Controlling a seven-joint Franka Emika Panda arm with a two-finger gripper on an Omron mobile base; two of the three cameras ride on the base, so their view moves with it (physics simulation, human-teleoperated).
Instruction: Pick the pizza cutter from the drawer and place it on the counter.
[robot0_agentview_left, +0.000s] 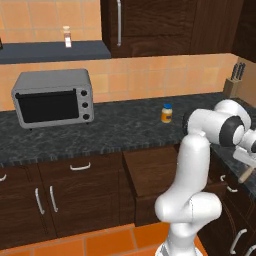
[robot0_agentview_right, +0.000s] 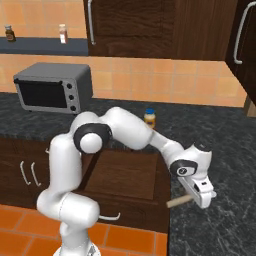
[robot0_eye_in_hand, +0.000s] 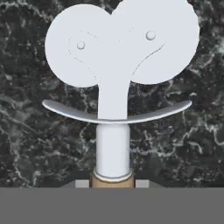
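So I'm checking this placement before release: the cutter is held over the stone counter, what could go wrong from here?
The claw grips the pizza cutter by its handle near the counter edge; released here, the handle end, which seems to jut past that edge, could tip it off. It looks held above the stone, so letting go early might make the round wheel roll or bounce. The drawer stands open just beside the arm, so a low sweep back could clip it.

Open stone on the right, clutter sitting farther left

The counter (robot0_agentview_right: 220, 150) is lying bare around the gripper (robot0_agentview_right: 202, 196) and its pizza cutter (robot0_eye_in_hand: 114, 78); a yellow jar (robot0_agentview_right: 149, 117) is standing well apart behind, the toaster oven (robot0_agentview_left: 54, 97) is blocking the far left, and the open drawer (robot0_agentview_right: 125, 175) is jutting out below the edge.
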